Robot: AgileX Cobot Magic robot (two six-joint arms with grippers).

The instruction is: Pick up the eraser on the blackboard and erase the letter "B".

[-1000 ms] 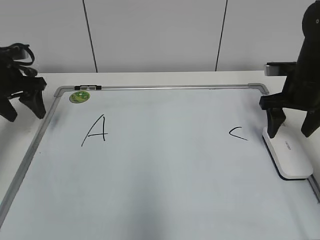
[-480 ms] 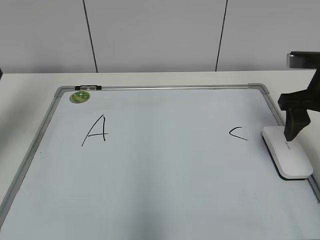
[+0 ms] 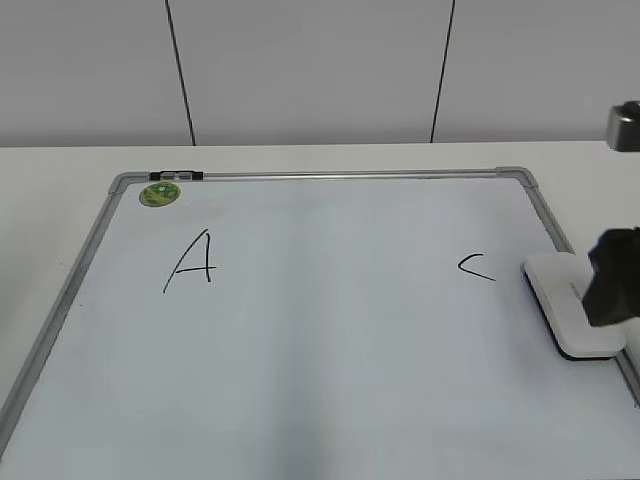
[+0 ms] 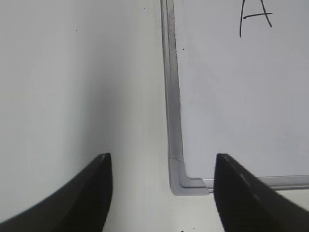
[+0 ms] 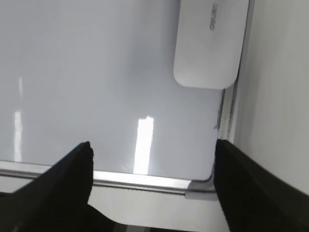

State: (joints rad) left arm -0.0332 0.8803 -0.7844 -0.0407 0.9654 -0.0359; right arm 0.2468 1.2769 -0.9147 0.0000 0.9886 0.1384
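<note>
Table (image 3: 300, 155): plain white surface.
Letter "A" (image 3: 190, 262): black marker, left side.
Letter "C" (image 3: 476, 267): black marker, right side.
Wall (image 3: 310, 70): pale panels, dark vertical seams.

The large white metal-framed blackboard (image 3: 320, 350) bears handwritten black "A" (image 3: 190, 262) and "C" (image 3: 476, 267); the smooth white rounded eraser (image 5: 211, 41) reads "deli".

- The blackboard (image 3: 300, 350) lies flat on the desk (image 3: 60, 160).
- The eraser (image 3: 568, 315) rests on the board at its right edge.
- Letter A (image 3: 190, 262) sits left, C (image 3: 476, 267) right, just beside the eraser.
- A sticker (image 3: 159, 194) occupies the far-left corner.
</note>
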